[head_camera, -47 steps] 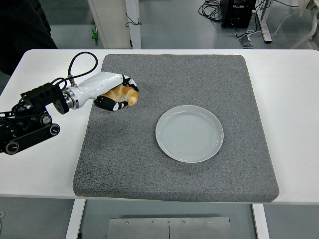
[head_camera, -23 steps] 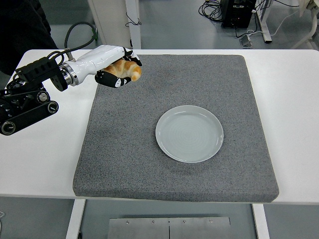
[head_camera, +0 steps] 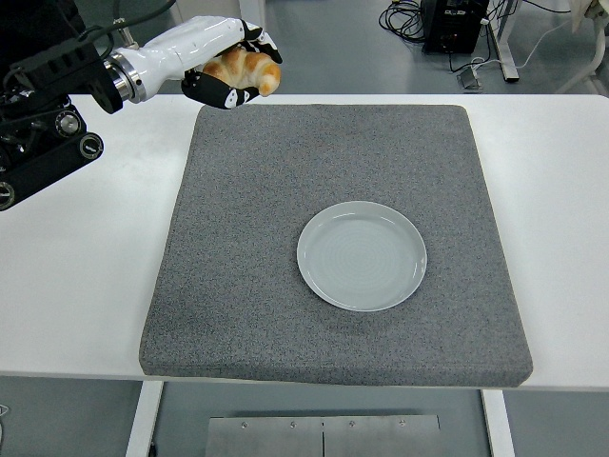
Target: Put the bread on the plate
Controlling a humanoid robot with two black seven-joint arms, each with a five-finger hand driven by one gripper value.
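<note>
Grey matting is lying under the plate (head_camera: pixel 362 255); upper left, the left hand (head_camera: pixel 221 69) is cradling the bread (head_camera: pixel 245 69), fingers curled gently around its soft, light, crushable middle.

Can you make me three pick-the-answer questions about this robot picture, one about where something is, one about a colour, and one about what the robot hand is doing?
1. Where is the plate?
A. on the grey mat
B. on the floor
C. in the robot hand

2. What colour is the plate?
A. red
B. pale blue-grey
C. black

3. What is the left robot hand doing?
A. lying open on the table
B. holding the bread
C. pushing the plate

Answers:
1. A, the plate sits right of the middle of the mat.
2. B, its whole surface is a light blue-grey.
3. B, its fingers are curled around the bread, up over the mat's far left corner and well away from the plate.
</note>
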